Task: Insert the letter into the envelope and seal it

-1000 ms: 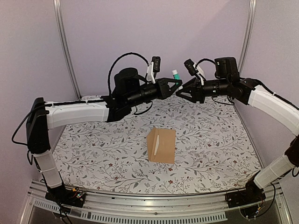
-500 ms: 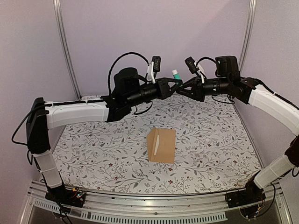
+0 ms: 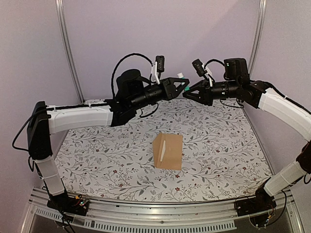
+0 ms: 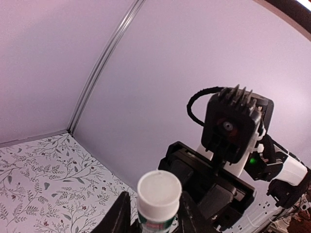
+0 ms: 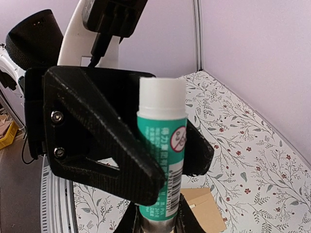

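Observation:
Both grippers meet high above the table's back. A green glue stick (image 5: 163, 145) with a white end (image 4: 159, 188) is between them. My right gripper (image 5: 155, 224) is shut on its lower end. My left gripper (image 4: 154, 216) has its jaws spread open on either side of the stick's white end, and its black fingers (image 5: 102, 136) flank the tube. In the top view they meet near the stick (image 3: 180, 75). The tan envelope (image 3: 168, 151) lies flat at mid-table, also seen below the stick (image 5: 209, 208). A thin cream strip (image 3: 164, 148) shows on it; I cannot tell if it is the letter.
The floral table cover (image 3: 107, 155) spreads around the envelope. Purple walls with metal corner posts (image 3: 68, 53) close in the back and sides. The right arm's wrist camera housing (image 4: 233, 126) faces the left wrist closely.
The right gripper closed onto the glue stick that the left gripper was holding. The left jaws have now spread apart from the stick. The envelope has not moved.

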